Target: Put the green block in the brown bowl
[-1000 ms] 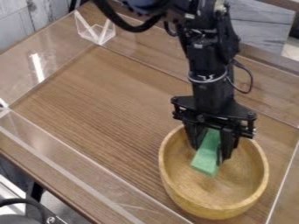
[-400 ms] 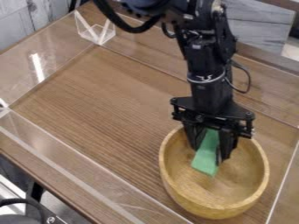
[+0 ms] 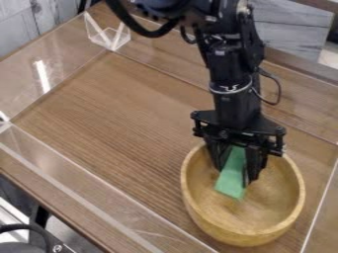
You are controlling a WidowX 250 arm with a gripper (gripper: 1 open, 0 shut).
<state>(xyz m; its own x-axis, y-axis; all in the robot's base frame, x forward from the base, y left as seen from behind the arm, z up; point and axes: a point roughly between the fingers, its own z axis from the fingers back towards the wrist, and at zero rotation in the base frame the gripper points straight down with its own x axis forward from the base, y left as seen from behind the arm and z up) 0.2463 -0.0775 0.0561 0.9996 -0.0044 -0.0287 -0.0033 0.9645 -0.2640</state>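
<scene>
The brown bowl (image 3: pixel 211 219) sits on the wooden table at the lower right of the camera view, round with a thick rim. My gripper (image 3: pixel 235 163) points down into the bowl from above, shut on the green block (image 3: pixel 235 178). The block hangs tilted between the fingers, its lower end inside the bowl and close to the bottom; whether it touches the wood I cannot tell. The black arm rises from the gripper to the top of the frame.
Clear acrylic walls (image 3: pixel 53 59) edge the wooden table (image 3: pixel 119 119) at the left and back. A small clear stand (image 3: pixel 106 38) stands at the far left corner. A dark cable loops near the arm at the top.
</scene>
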